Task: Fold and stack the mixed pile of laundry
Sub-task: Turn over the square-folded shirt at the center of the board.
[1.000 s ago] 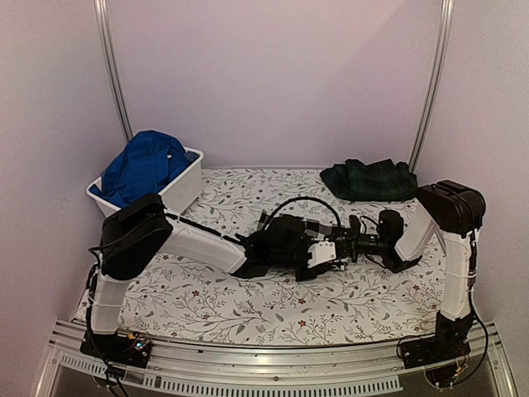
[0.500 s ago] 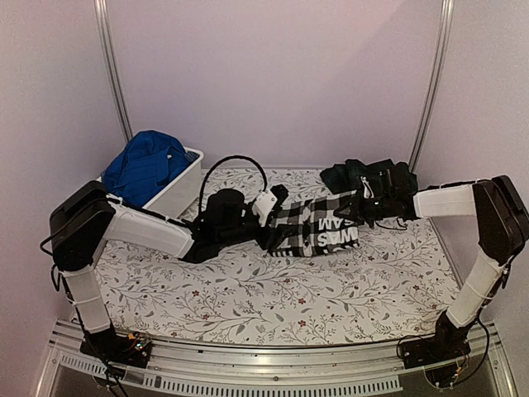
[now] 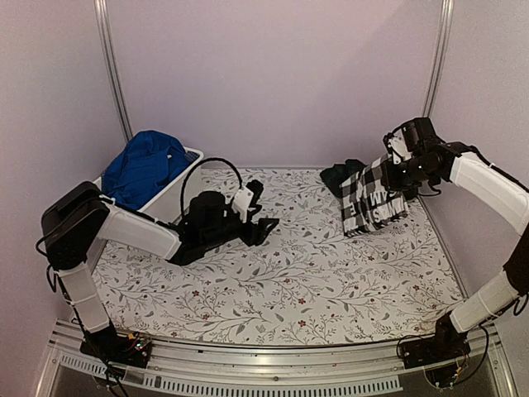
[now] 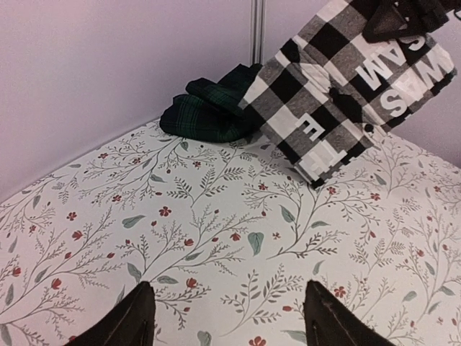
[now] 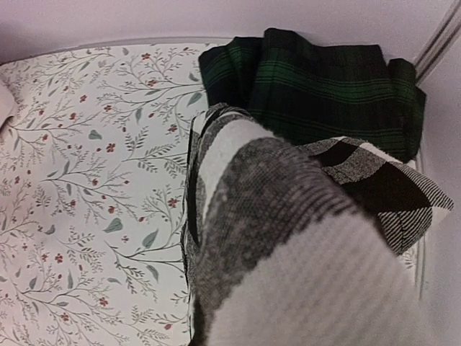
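My right gripper is shut on the folded black-and-white checked shirt and holds it in the air at the back right, hanging over the dark green-navy tartan garment. In the right wrist view the shirt fills the front and hides the fingers; the tartan garment lies folded beyond it. My left gripper is open and empty, low over the table's middle left. Its view shows the hanging shirt and the tartan garment. A bright blue garment lies heaped in the tub.
A white plastic tub stands at the back left. The table has a floral cloth. Purple walls with metal rails close the back and sides; the right wall is close to the tartan garment.
My right gripper has lifted the checked shirt off the table and carried it up and to the back right. My left gripper has let go of the shirt and drawn back left, open.
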Tool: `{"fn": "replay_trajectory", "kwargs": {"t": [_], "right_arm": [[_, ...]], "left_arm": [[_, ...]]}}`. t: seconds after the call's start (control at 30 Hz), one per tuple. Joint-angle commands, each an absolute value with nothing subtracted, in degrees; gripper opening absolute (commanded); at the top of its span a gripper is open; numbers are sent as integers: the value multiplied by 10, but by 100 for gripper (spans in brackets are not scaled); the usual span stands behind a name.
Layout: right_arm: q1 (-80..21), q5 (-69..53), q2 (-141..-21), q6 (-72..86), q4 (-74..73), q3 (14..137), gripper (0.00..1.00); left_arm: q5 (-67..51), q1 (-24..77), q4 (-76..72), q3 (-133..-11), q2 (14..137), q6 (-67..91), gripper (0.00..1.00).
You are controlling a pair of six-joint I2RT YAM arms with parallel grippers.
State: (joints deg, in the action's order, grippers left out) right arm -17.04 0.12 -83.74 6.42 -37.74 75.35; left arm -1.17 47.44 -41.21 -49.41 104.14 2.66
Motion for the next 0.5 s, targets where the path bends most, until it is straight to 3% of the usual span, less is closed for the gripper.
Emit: {"fn": "replay_trajectory", "kwargs": {"t": [0.0,0.27,0.47], "right_arm": [[-169,236,-806,8,-486,792,0],[-272,430,-900,-15,-567,822,0],[-423,382,-1099,27,-638,938,0]], "left_arm": [[-12,442,-450,-469,1003,50,70],[-7,417,-466,-429,984,61,71],[-2,402,-451,-419,970,77,71]]}}
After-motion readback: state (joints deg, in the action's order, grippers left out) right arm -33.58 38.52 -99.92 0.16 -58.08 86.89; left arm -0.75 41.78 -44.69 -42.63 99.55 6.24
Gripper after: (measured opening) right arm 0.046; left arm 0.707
